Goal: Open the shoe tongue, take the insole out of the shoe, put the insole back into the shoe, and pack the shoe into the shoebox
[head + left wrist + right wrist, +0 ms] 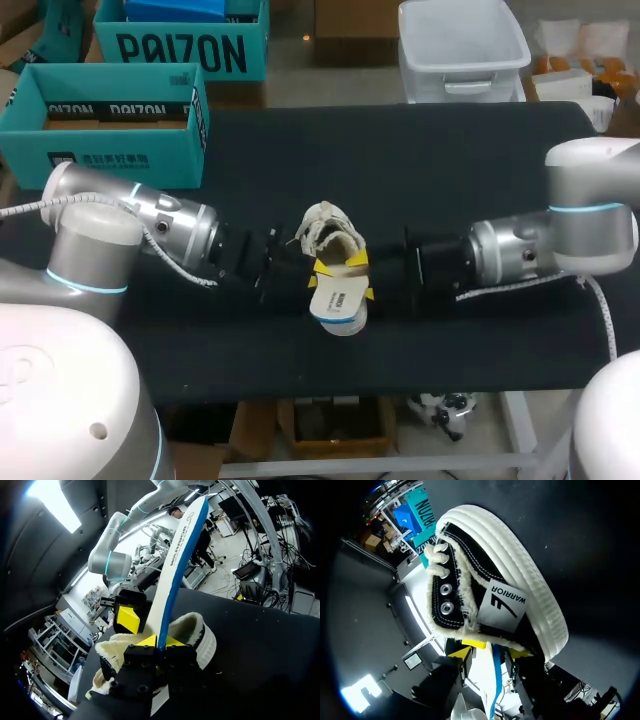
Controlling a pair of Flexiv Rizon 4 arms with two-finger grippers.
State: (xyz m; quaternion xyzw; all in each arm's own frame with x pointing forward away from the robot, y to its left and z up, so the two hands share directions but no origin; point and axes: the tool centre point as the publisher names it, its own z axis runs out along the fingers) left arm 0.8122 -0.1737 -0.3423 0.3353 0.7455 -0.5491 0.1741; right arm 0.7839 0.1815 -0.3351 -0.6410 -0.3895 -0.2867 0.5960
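shoe: you'll find it near the middle of the table, between the two grippers. It has a black upper with white fleece lining, white laces and a ribbed white sole. The right wrist view shows its eyelets and a white printed tag beside them.
insole: white with a blue edge, one end at the shoe's opening and the rest sticking out toward the table's near edge. You cannot tell how far that end sits inside.
left gripper: you have it clenched on the insole. In its wrist view the two yellow fingertips pinch the blue edge from both sides, just in front of the fleece collar, and the insole rises away ahead of them.
right gripper: it sits at the shoe's heel end, facing the left gripper, with the insole running back toward its wrist. It is partly open; you cannot tell from these views whether it is still moving.
left arm: comes in from the left, low over the table, pointing at the shoe.
right arm: comes in from the right, likewise low, pointing at the shoe from the other side.
shoebox: teal and open-topped, at the table's far left corner, well apart from the shoe.
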